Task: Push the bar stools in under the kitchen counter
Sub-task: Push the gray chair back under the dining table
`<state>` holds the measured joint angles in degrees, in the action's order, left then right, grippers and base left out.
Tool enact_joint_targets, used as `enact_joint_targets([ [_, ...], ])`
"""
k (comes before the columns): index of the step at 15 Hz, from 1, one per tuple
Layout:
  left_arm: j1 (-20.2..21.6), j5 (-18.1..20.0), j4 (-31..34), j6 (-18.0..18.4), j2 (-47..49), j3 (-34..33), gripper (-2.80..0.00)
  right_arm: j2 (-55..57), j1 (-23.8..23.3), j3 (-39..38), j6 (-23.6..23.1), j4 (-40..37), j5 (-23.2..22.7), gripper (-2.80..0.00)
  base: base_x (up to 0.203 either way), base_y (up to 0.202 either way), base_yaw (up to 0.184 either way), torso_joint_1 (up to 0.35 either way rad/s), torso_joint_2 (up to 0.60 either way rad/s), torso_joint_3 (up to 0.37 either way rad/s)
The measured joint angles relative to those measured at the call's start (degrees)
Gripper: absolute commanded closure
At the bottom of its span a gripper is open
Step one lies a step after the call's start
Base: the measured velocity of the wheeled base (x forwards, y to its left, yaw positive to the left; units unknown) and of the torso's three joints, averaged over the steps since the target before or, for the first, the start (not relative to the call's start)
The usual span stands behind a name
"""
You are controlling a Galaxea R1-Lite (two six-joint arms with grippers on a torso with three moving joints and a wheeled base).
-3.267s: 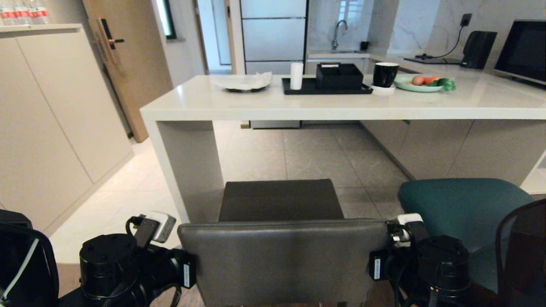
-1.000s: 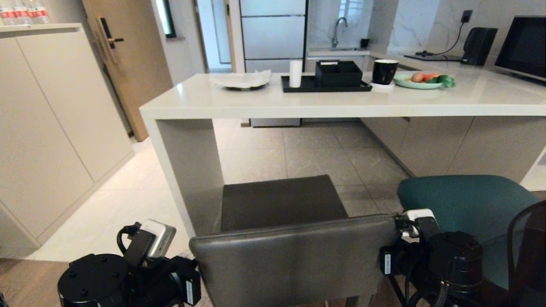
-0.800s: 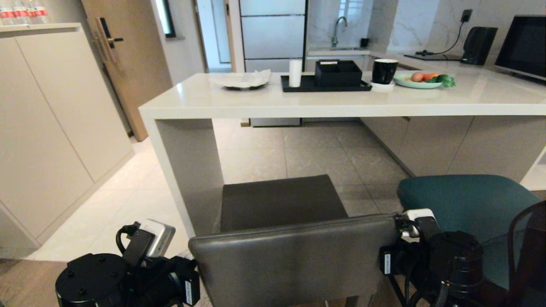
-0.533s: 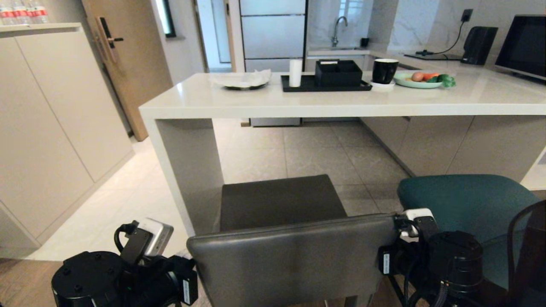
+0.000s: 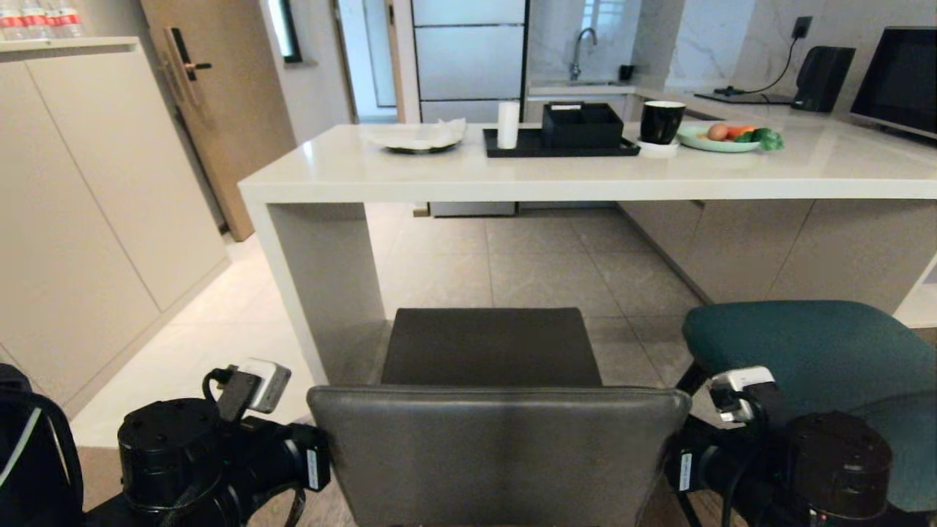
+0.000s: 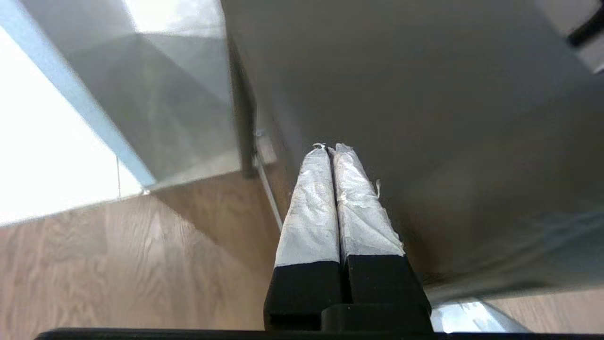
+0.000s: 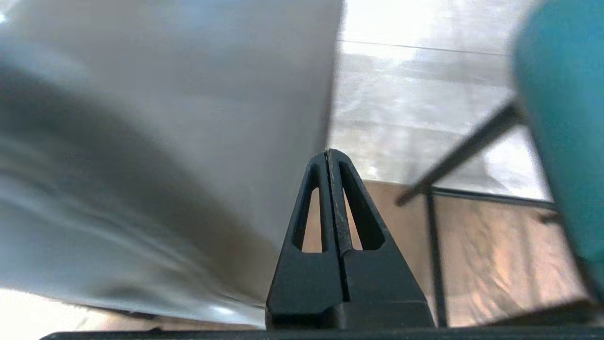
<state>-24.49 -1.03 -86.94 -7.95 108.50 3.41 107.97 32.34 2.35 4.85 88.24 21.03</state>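
Grey stool squared up, arms shifted

Back of dark-grey stool (image 5: 498, 450) now level and straight to the kitchen counter (image 5: 585, 179), no longer skewed as a second ago; seat sits slightly lower in head view. Left gripper (image 6: 331, 150) moved in beside the back's left edge; right gripper (image 7: 329, 153) rose higher and rightward.

The head camera looks forward and slightly down from just behind the boxy dark-grey leather stool (image 5: 498, 432) toward the long white stone-look counter (image 5: 585, 179) farther off. Each wrist camera sits very close to that stool's backrest, one at its left edge (image 6: 424, 118), one at its right (image 7: 165, 118); all three views share it.
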Motion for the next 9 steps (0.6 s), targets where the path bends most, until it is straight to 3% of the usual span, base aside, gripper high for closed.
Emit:
enact_joint_targets([
  [5,-0.1,1.66,-0.1,-0.21,-0.85,0.11,0.0,-1.74,-0.28,1.06,-0.84,-0.76,0.6,0.0,0.0,0.0,0.0,0.0,0.0,0.0],
  [9,-2.6,2.4,-0.16,-0.78,-3.04,-1.3,0.0,-1.02,3.42,7.93,-1.42,-3.25,1.13,0.0,0.0,0.0,0.0,0.0,0.0,0.0],
])
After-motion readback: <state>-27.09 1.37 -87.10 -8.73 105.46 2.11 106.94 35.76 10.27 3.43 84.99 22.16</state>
